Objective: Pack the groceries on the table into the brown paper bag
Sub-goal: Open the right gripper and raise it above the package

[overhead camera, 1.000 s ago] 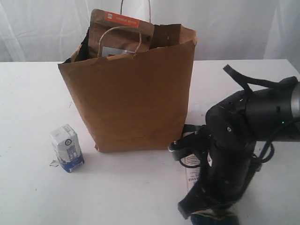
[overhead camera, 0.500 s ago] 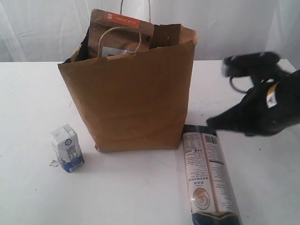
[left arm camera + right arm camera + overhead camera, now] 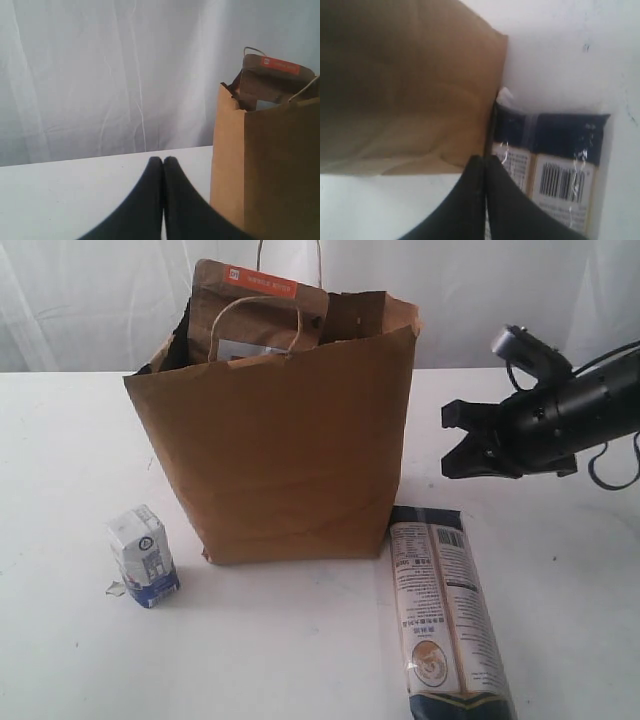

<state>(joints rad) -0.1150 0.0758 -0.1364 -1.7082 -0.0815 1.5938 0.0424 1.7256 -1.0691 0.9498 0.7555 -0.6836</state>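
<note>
The brown paper bag (image 3: 280, 440) stands upright mid-table, a brown orange-striped pouch (image 3: 255, 300) poking out of its torn rim. A small white-blue carton (image 3: 145, 555) stands left of the bag on the table (image 3: 70, 650). A long dark-blue packet (image 3: 445, 615) lies flat by the bag's right front corner. My right gripper (image 3: 452, 440) hovers shut and empty above the packet's far end, pointing at the bag's right side. Its wrist view shows the shut gripper (image 3: 483, 158) over the packet (image 3: 555, 160) and bag (image 3: 405, 85). My left gripper (image 3: 163, 160) is shut and empty, high over the table beside the bag (image 3: 270, 165).
A white curtain (image 3: 100, 300) hangs behind the table. The bag's twisted cord handles (image 3: 255, 310) stick up at its rim. A small scrap (image 3: 115, 588) lies by the carton.
My right arm has lifted from low over the dark-blue packet at the front and swung up and back to the right. The packet now lies uncovered.
</note>
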